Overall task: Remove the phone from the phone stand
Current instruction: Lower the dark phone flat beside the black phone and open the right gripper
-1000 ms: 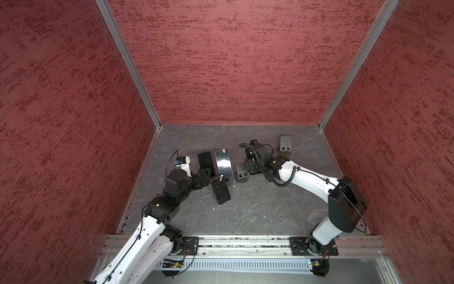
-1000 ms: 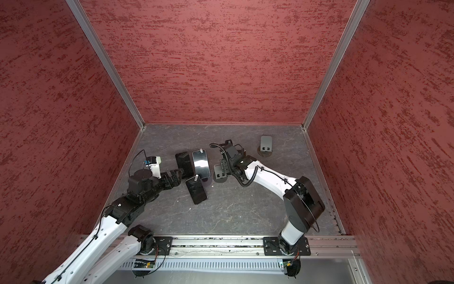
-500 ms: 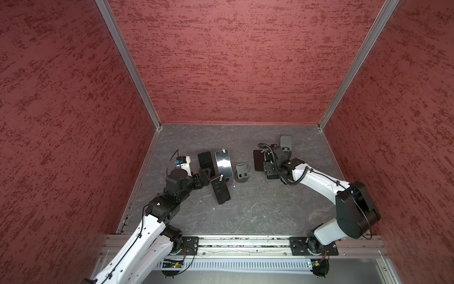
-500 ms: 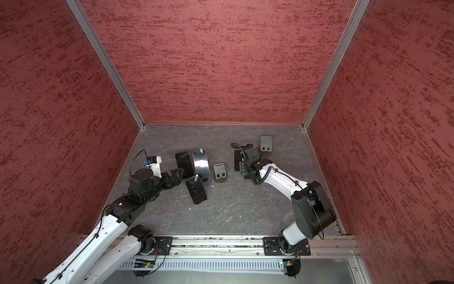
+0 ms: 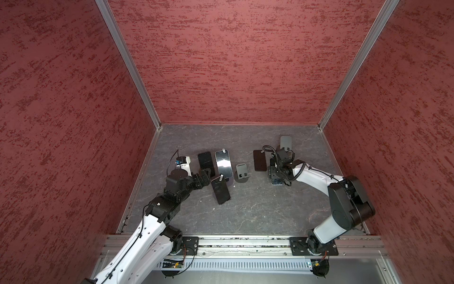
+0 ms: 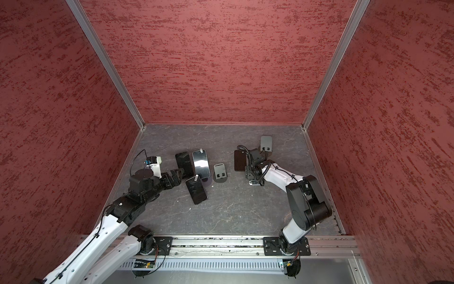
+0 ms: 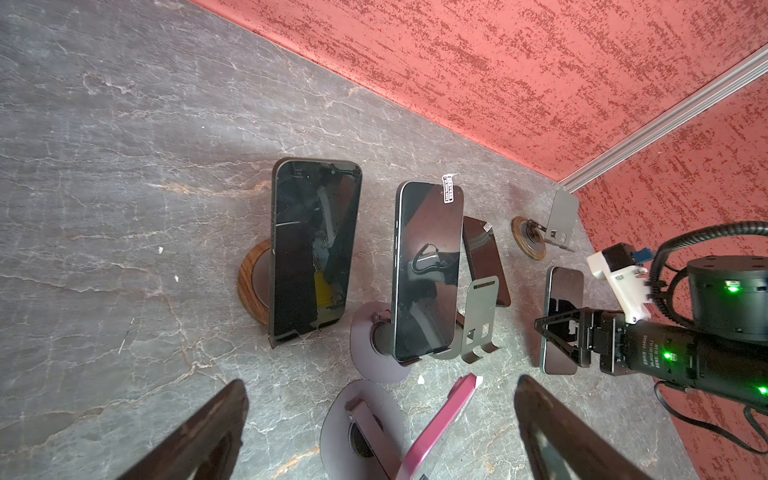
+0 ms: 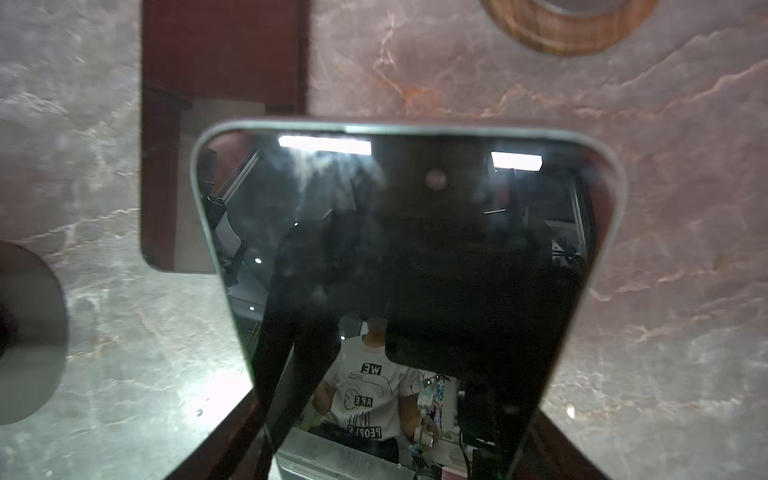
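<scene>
My right gripper (image 5: 276,173) (image 8: 392,440) is shut on a silver-edged phone (image 8: 407,249) (image 5: 276,181), one finger on each long edge, screen up, low over the floor at the right. The empty grey phone stand (image 5: 241,172) (image 7: 480,320) stands in the middle, well left of that phone. My left gripper (image 5: 206,175) (image 7: 380,384) is open, a pink-edged phone (image 7: 440,419) (image 5: 220,189) leaning on its stand between the spread fingers, untouched.
Two more phones (image 5: 205,161) (image 5: 223,163) lean on stands at the back left. A dark phone (image 5: 260,160) (image 8: 220,62) lies flat beside my right gripper. Another empty stand (image 5: 285,142) is at the back right. Red walls enclose the floor.
My right gripper has carried the phone from the middle stand off to the right and lower toward the floor. The left arm has stayed still.
</scene>
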`<action>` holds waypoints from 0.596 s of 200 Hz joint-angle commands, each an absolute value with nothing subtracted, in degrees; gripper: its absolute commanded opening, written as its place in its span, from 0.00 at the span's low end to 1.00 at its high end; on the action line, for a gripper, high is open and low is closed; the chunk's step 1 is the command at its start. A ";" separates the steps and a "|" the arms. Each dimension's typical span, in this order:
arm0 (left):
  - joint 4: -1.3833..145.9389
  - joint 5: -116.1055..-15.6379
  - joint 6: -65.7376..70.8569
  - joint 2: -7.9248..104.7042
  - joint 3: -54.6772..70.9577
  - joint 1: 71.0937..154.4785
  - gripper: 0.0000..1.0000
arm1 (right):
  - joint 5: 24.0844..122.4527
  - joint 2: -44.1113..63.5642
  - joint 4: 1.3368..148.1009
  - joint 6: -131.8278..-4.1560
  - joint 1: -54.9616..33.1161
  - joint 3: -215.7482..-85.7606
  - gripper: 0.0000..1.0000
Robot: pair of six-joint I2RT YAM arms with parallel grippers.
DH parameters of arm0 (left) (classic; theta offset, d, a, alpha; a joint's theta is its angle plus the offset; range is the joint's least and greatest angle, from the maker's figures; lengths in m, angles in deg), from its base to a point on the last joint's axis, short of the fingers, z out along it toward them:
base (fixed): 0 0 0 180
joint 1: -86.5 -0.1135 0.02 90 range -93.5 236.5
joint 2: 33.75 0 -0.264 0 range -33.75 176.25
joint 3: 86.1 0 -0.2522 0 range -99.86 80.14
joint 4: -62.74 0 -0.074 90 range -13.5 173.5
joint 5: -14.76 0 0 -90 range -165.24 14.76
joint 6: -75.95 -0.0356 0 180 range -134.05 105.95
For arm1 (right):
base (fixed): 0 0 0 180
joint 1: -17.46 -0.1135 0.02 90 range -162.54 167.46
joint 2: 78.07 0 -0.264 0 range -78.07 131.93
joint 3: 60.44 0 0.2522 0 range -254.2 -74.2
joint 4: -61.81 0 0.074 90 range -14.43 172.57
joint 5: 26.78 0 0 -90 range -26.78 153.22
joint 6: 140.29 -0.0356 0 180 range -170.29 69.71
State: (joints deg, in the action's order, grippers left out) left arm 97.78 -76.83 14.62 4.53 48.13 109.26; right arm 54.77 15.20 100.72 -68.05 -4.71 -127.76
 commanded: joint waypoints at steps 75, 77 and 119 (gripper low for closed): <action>95.91 -77.46 14.22 4.42 48.99 109.08 1.00 | 58.98 19.20 95.96 -66.08 -1.54 -127.17 0.69; 95.90 -77.49 14.20 4.44 48.95 109.04 1.00 | 58.97 19.33 95.96 -66.04 -1.46 -127.19 0.69; 96.01 -77.46 14.17 4.52 48.77 109.03 0.99 | 59.53 21.61 96.46 -65.01 -0.61 -128.16 0.71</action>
